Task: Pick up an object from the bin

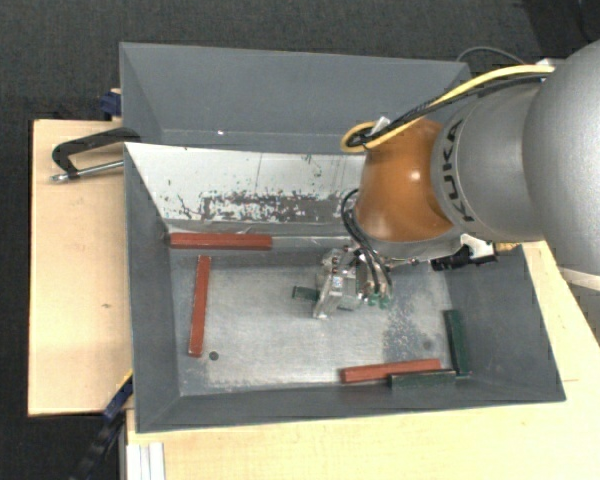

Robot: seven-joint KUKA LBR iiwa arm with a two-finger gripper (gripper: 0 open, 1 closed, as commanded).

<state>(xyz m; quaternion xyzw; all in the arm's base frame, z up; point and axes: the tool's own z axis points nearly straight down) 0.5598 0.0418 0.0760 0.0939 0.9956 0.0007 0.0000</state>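
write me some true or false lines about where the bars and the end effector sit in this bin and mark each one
The back red bar lies along the back wall of the bin. True.
The end effector is over the front left corner. False: it is near the middle of the floor.
The right green bar lies by the right wall. True.
The front red bar lies crosswise in mid-floor. False: it lies along the front wall.
A small green piece lies beside the end effector. True.

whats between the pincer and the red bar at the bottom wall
Only bare bin floor between the pincer and that red bar, in the camera view.
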